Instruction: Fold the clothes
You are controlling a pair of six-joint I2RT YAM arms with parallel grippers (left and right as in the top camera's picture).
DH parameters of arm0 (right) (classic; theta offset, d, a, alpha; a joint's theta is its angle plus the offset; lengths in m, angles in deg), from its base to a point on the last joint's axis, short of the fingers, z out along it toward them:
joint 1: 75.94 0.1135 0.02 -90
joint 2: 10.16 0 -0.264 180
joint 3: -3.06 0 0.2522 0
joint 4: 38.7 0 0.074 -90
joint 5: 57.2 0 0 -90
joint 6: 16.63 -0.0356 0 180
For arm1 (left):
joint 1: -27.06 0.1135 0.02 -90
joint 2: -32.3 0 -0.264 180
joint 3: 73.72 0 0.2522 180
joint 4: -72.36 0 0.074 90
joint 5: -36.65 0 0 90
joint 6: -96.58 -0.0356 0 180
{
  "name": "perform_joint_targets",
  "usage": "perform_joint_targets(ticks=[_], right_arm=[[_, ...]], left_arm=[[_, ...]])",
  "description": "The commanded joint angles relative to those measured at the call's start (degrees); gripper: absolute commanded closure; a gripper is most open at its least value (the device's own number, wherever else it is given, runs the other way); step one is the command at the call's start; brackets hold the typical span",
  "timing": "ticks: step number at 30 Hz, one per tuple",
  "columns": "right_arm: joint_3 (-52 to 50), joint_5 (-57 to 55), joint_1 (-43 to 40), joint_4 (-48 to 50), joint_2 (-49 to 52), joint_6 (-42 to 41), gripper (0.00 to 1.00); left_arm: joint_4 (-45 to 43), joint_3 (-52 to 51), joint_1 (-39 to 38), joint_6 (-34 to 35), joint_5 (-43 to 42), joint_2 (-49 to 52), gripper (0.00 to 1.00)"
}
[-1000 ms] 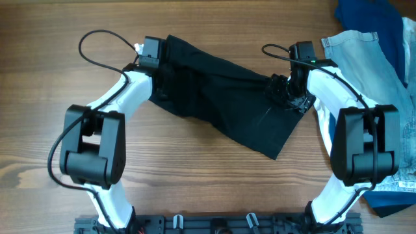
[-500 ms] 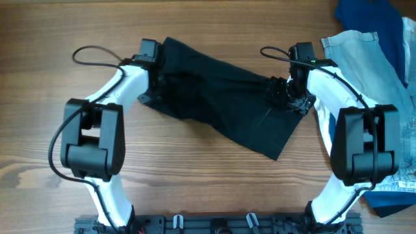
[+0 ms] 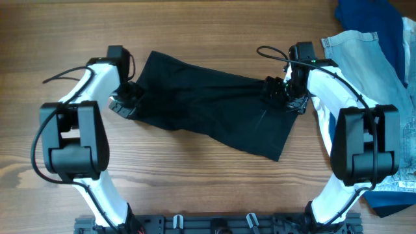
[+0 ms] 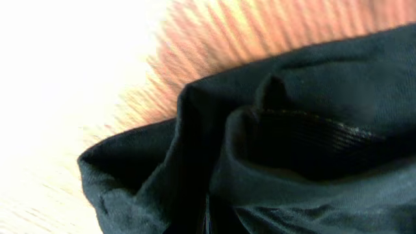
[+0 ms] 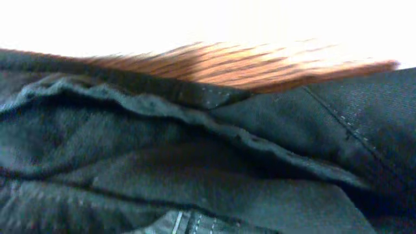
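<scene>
Now the black shorts [image 3: 208,117] lie long-ways across the middle of the tabletop [image 3: 195,188]. The left tool [image 3: 123,104] sits at their left-of-frame end and the right tool [image 3: 284,94] at the other. The left tool pinches cloth; the right tool is open and pinches none.

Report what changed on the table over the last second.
The left gripper swung outward to the left and a little toward the robot's base, dragging its end of the black shorts along, so the fabric now lies stretched wider. The right gripper stayed at the shorts' other end. The pale blue denim and dark blue garment did not move.
</scene>
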Motion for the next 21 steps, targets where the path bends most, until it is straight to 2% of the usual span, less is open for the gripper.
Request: perform_joint_targets(ticks=[1, 11, 21], right_arm=[[1.9, 3.7, -0.4, 0.5, 1.3, 5.5, 0.00], [3.0, 3.8, 2.1, 8.6, 1.3, 6.0, 0.00], [3.0, 3.3, 8.8, 17.2, 1.6, 7.0, 0.00]], left_arm=[[0.5, -3.4, 5.1, -0.5, 7.7, 4.1, 0.96], [-0.8, -3.4, 6.1, -2.3, 8.8, 2.4, 0.96], [-1.0, -3.4, 5.6, -11.9, 8.7, -10.1, 0.96]])
